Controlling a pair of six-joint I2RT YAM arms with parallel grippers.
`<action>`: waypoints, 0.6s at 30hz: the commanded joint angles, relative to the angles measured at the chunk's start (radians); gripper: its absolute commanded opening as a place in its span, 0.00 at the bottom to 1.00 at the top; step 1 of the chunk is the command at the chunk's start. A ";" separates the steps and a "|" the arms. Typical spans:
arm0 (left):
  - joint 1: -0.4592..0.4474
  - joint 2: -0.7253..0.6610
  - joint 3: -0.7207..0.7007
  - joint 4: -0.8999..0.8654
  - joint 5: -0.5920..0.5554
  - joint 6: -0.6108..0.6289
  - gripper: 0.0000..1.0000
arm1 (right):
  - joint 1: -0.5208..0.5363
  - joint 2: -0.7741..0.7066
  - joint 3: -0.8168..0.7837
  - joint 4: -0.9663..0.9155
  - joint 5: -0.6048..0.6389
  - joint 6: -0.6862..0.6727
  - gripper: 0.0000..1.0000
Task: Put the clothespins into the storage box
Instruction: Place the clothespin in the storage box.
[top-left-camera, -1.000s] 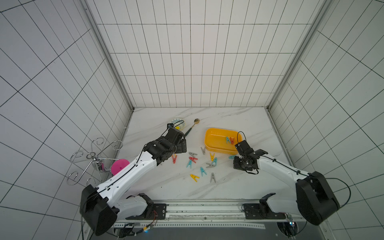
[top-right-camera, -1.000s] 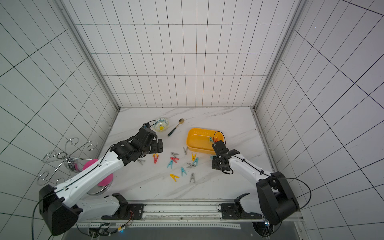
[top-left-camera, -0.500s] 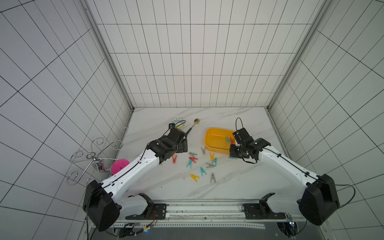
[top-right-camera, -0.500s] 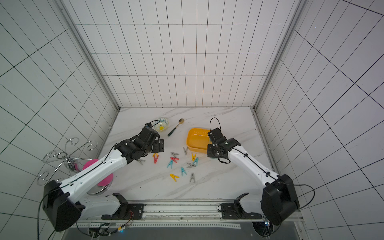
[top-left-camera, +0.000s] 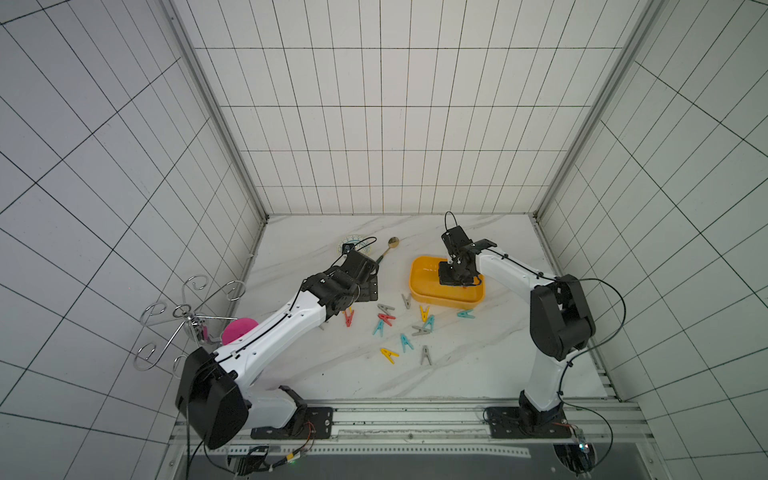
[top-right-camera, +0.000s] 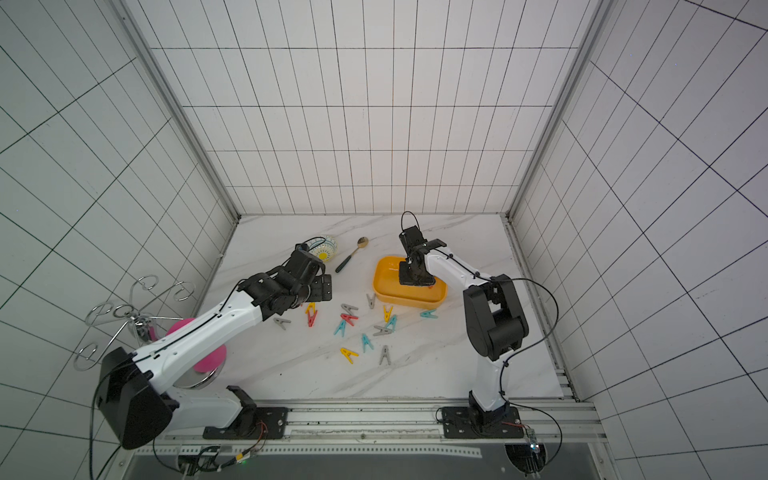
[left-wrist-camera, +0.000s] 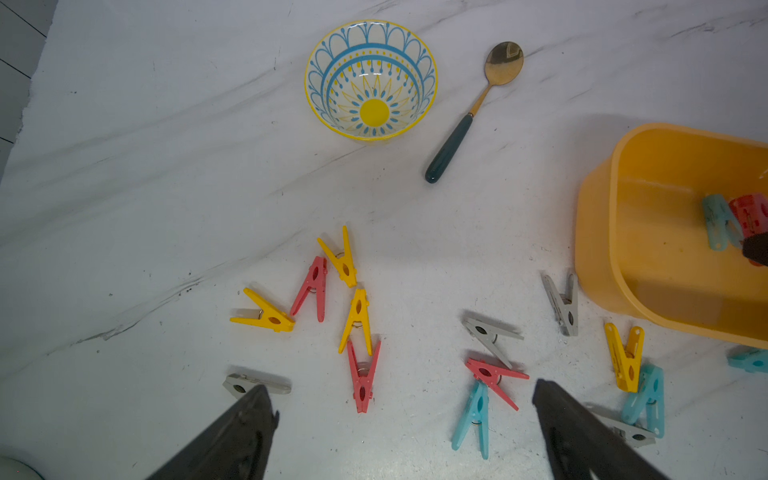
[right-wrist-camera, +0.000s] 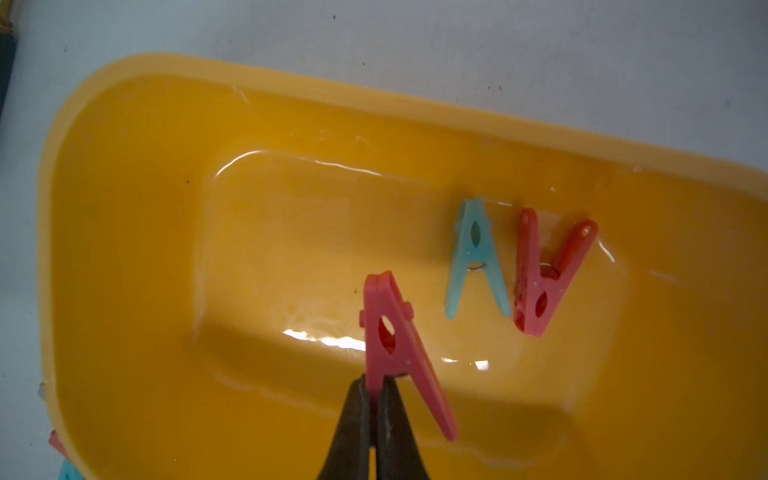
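Marble surface (top-left-camera: 478, 365): right end effector (right-wrist-camera: 376, 386) pinches a red clothespin (right-wrist-camera: 395, 332), seemingly just inside the storage box (right-wrist-camera: 124, 208); left end effector (left-wrist-camera: 401, 386) spread.

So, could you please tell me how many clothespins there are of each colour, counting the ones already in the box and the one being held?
Red clothespins: 5, counting the red clothespin in the right gripper
Yellow clothespins: 5
Teal clothespins: 5
Grey clothespins: 5
Total: 20
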 joint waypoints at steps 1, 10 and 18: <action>-0.004 0.016 0.033 0.003 -0.026 0.013 0.98 | -0.022 0.051 0.057 0.006 -0.023 -0.012 0.07; -0.004 0.040 0.041 -0.004 -0.033 0.032 0.98 | -0.060 0.100 0.078 0.016 -0.031 -0.012 0.14; -0.004 0.033 0.030 -0.006 -0.027 0.033 0.98 | -0.058 -0.017 0.051 0.010 -0.060 -0.007 0.27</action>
